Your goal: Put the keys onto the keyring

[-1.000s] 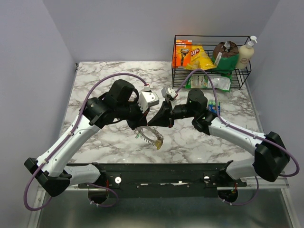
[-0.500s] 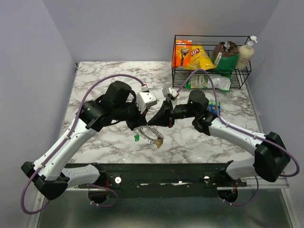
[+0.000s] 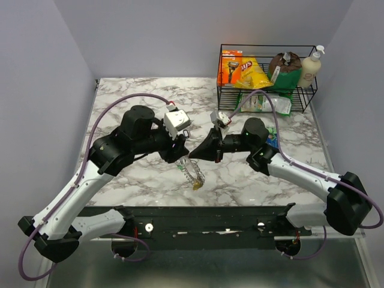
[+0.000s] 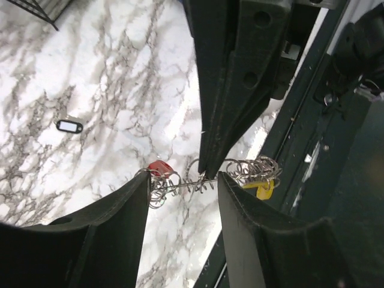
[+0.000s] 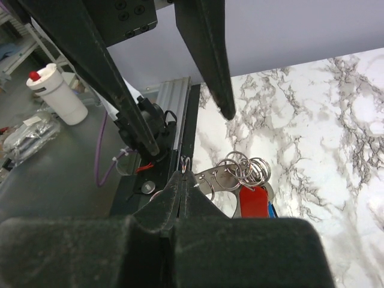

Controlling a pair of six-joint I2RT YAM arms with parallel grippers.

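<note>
Silver wire of the keyring (image 4: 246, 169) is clamped in my right gripper (image 5: 183, 176): fingers pressed flat together, a small loop of wire poking out right at the tips. The ring looks to be off the table (image 3: 132, 99), hanging from that pinch towards the near edge, roughly midway between the two arms in the overhead view. My left gripper (image 4: 183, 180) has its jaws apart and grips nothing. Its two dark fingers (image 4: 114, 234) straddle the coiled stretch of the ring, one on each side. One finger is close to or touching the coil, can't tell which from the left wrist view. The right wrist view confirms the gap: both left fingers come in from above, spread wide, tips clear of the wire. The keys (image 5: 254, 201) hang under a cluster of small rings just beside the right fingertips, red head plain to see, a blue one peeking out behind it. Can't tell which loop each is threaded through. A yellow-gold piece (image 4: 264, 191) dangles at the end of the ring nearest the arm bases. On the marble, well apart from the ring, lies a small dark oval tag (image 4: 69, 126). A wire basket (image 3: 267, 78) with packets and a bottle sits at the far right corner.
</note>
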